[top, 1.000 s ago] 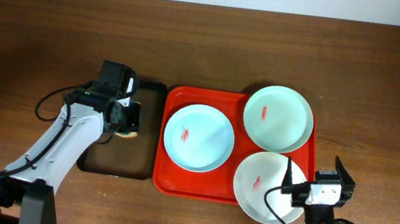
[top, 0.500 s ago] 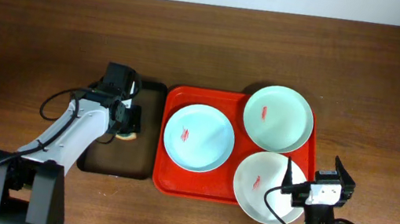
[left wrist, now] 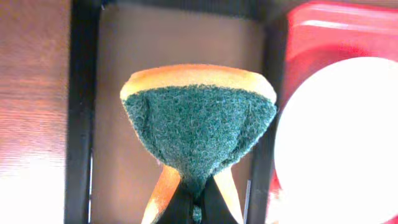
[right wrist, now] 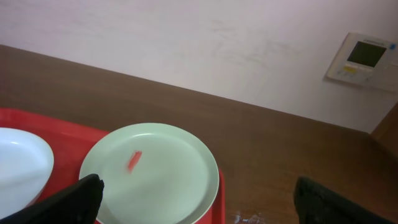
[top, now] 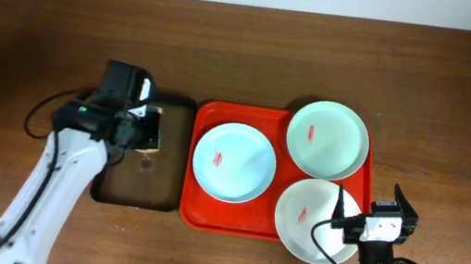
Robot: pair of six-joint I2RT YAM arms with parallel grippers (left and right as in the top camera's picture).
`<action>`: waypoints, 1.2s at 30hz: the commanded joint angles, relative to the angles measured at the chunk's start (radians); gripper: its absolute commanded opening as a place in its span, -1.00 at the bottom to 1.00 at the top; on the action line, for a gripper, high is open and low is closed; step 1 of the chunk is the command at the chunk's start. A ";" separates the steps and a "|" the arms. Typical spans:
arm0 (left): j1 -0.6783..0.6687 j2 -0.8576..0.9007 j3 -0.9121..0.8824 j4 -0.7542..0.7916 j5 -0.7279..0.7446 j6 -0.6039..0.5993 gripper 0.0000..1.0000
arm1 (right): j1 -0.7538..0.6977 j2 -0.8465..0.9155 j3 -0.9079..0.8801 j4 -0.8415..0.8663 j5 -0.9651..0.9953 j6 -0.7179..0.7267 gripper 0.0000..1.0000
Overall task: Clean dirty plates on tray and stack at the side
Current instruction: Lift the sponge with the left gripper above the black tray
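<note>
The left gripper (top: pixel 147 134) is clamped on a sponge (left wrist: pixel 199 134) above the black tray (top: pixel 165 198), just beside the red tray's (top: pixel 195 218) left rim. Three smeared plates (top: pixel 233 161) fill the red tray; one overhangs its front edge. The right gripper (top: pixel 370 206) stands wide beside that corner, with bare desk (top: pixel 459 137) beyond.

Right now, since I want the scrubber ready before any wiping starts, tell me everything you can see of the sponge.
The sponge is a yellow-orange foam pad with a rough, dark green scouring face turned towards the wrist camera. The left tool pinches its middle, squeezing it into a fan that is widest at the top. It sits over the black tray, just left of the red tray, and is not touching the nearest plate.
</note>
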 commanded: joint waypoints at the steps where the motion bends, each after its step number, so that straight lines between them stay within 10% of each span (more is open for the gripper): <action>1: -0.002 -0.041 0.029 -0.028 0.023 0.008 -1.00 | -0.006 -0.005 -0.005 -0.007 0.002 0.004 0.97; 36: -0.002 -0.040 0.029 -0.161 0.035 0.009 -0.99 | -0.006 -0.005 -0.005 -0.004 -0.148 0.140 0.97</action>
